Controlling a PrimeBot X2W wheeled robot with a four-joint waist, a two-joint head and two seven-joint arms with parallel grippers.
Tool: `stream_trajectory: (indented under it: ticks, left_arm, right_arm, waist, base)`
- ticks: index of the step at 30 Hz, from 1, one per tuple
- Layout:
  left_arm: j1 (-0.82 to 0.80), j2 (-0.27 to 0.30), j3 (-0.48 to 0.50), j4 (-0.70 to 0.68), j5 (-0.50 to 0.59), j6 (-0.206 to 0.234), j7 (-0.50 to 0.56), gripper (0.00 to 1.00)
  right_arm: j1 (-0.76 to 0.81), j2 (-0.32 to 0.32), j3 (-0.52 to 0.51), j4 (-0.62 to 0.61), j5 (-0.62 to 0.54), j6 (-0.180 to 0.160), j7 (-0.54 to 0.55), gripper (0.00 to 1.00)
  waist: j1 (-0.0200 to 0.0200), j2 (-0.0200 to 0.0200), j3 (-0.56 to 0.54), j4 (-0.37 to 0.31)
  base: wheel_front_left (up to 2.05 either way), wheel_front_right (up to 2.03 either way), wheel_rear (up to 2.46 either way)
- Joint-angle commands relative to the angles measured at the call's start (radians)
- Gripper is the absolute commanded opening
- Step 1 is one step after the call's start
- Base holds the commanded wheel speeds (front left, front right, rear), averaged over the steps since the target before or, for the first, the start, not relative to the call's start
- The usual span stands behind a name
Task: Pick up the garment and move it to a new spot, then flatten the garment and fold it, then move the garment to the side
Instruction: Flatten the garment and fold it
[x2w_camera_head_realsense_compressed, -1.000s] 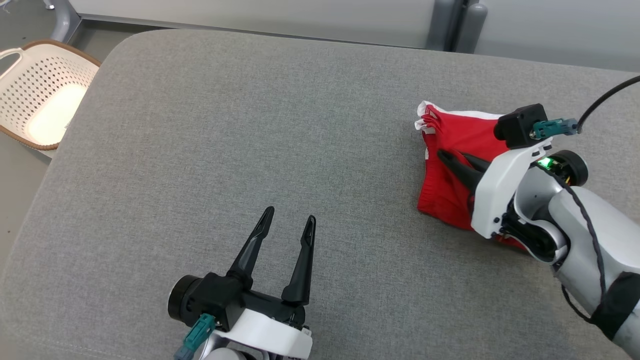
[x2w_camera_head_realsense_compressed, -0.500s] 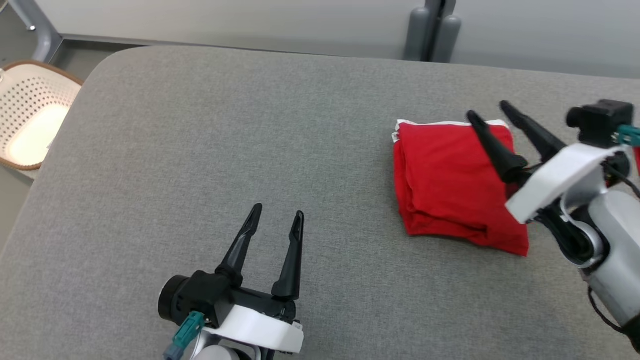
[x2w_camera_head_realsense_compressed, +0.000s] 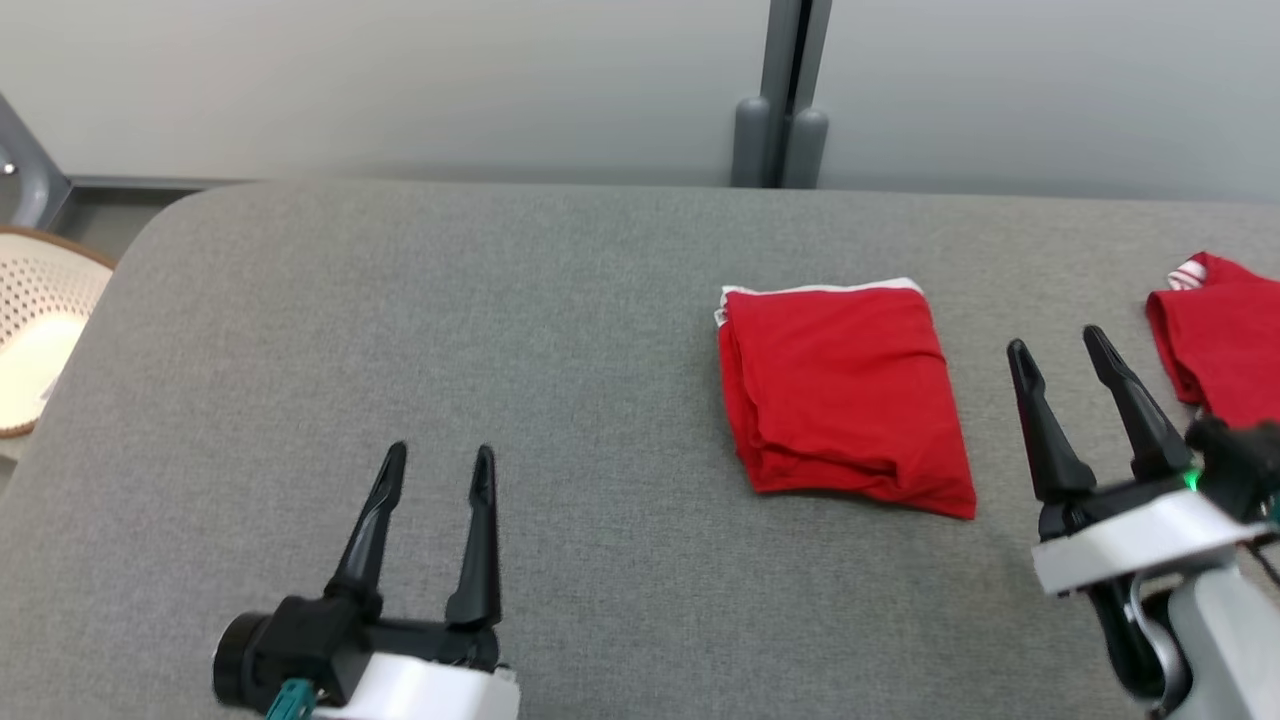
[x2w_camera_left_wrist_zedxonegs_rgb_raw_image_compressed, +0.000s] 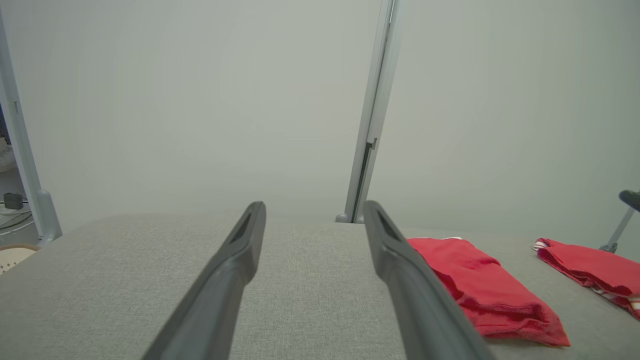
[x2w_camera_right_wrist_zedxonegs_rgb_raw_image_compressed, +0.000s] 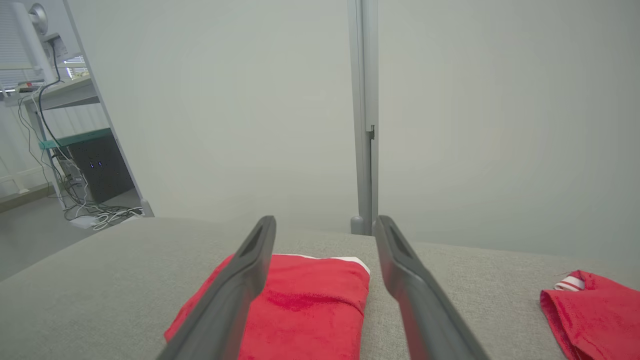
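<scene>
Two grippers are hanging empty with jaws apart, left gripper (x2w_camera_head_realsense_compressed: 439, 452) at lower left, right gripper (x2w_camera_head_realsense_compressed: 1055, 340) at lower right, while the folded red garment (x2w_camera_head_realsense_compressed: 840, 385) is lying right of centre; shifting it aside cleanly is likely needing a low pinch through all layers.

It looks like a lab or test room. In the right wrist view, plain grey wall panels (x2w_camera_right_wrist_zedxonegs_rgb_raw_image_compressed: 225, 125) are joined by a metal post (x2w_camera_right_wrist_zedxonegs_rgb_raw_image_compressed: 370, 75) at twelve o'clock. At ten o'clock, tangled cables (x2w_camera_right_wrist_zedxonegs_rgb_raw_image_compressed: 107, 216) and a black box (x2w_camera_right_wrist_zedxonegs_rgb_raw_image_compressed: 97, 167) with small blue lights are seen.
</scene>
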Motion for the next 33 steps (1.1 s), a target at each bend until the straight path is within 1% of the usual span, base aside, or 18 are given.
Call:
stream_trajectory:
  ticks: [1, 3, 5, 8, 10, 16, 19, 23, 33]
  left_arm:
    - [0.031, 0.004, 0.022, -0.005, 0.014, -0.002, -0.004, 1.00]
    - [0.055, 0.004, 0.045, -0.006, 0.025, -0.008, -0.004, 1.00]
    - [0.083, 0.004, 0.070, -0.004, 0.047, -0.011, -0.004, 1.00]
    - [0.116, 0.004, 0.099, -0.012, 0.069, -0.016, -0.004, 1.00]
    - [0.136, 0.004, 0.109, -0.012, 0.088, -0.018, -0.004, 1.00]
    - [0.171, 0.004, 0.115, 0.010, 0.130, -0.015, -0.004, 1.00]
    - [0.176, 0.004, 0.114, 0.022, 0.138, -0.012, -0.004, 1.00]
    - [0.181, 0.004, 0.112, 0.029, 0.147, -0.002, -0.004, 1.00]
    - [0.187, 0.004, 0.105, 0.035, 0.167, 0.002, -0.004, 1.00]
  right_arm:
    - [0.071, 0.053, -0.080, -0.052, -0.063, -0.001, -0.006, 1.00]
    - [0.156, 0.121, -0.164, -0.114, -0.155, -0.001, -0.006, 1.00]
    - [0.210, 0.178, -0.217, -0.160, -0.229, -0.001, -0.006, 1.00]
    - [0.282, 0.234, -0.247, -0.207, -0.306, -0.001, -0.006, 1.00]
    - [0.309, 0.248, -0.240, -0.223, -0.344, -0.001, -0.004, 1.00]
    - [0.361, 0.274, -0.277, -0.186, -0.380, -0.001, -0.004, 1.00]
    - [0.371, 0.275, -0.278, -0.170, -0.391, -0.001, -0.004, 1.00]
    - [0.380, 0.277, -0.272, -0.171, -0.394, -0.001, -0.004, 1.00]
    - [0.395, 0.277, -0.235, -0.173, -0.382, -0.001, -0.004, 1.00]
  waist:
    - [0.0000, -0.0001, -0.035, -0.023]
    - [0.0000, -0.0001, -0.057, -0.032]
    - [0.0000, -0.0001, -0.078, -0.043]
    - [0.0000, -0.0001, -0.094, -0.057]
    - [0.0000, -0.0001, -0.102, -0.065]
    - [0.0000, -0.0001, -0.119, -0.076]
    - [0.0000, -0.0001, -0.124, -0.078]
    - [0.0000, -0.0001, -0.130, -0.079]
    - [0.0000, -0.0001, -0.140, -0.074]
  base:
    - [0.00, 0.00, 0.00]
    - [0.00, 0.00, 0.00]
    - [0.00, 0.00, 0.00]
    - [0.00, 0.00, 0.00]
    - [0.00, 0.00, 0.00]
    - [0.00, 0.00, 0.00]
    - [0.00, 0.00, 0.00]
    - [0.00, 0.00, 0.00]
    - [0.00, 0.00, 0.00]
